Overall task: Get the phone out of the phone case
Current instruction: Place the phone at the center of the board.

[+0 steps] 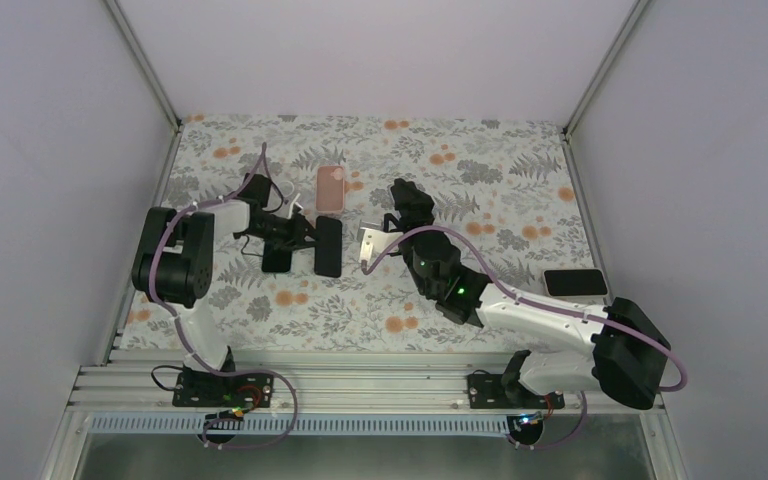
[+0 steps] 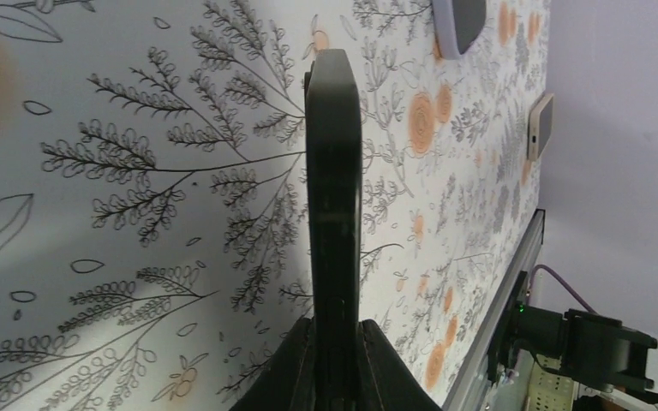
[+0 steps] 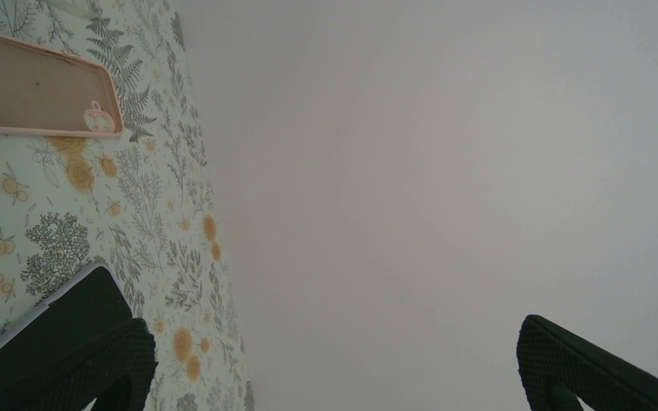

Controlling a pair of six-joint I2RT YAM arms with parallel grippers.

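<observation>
**Left gripper clamps the black phone; pink case lies empty on the table**

The left gripper (image 1: 310, 238) is closed tight on the black phone (image 1: 329, 247), which its wrist camera sees edge-on between the fingers. The pink phone case (image 1: 332, 188) lies open side up on the floral table (image 1: 480, 180), just beyond the phone and apart from it. The right gripper (image 3: 330, 330) stands fully spread nearby, holding nothing. A second dark phone (image 1: 575, 283) rests by the table's right edge.
</observation>
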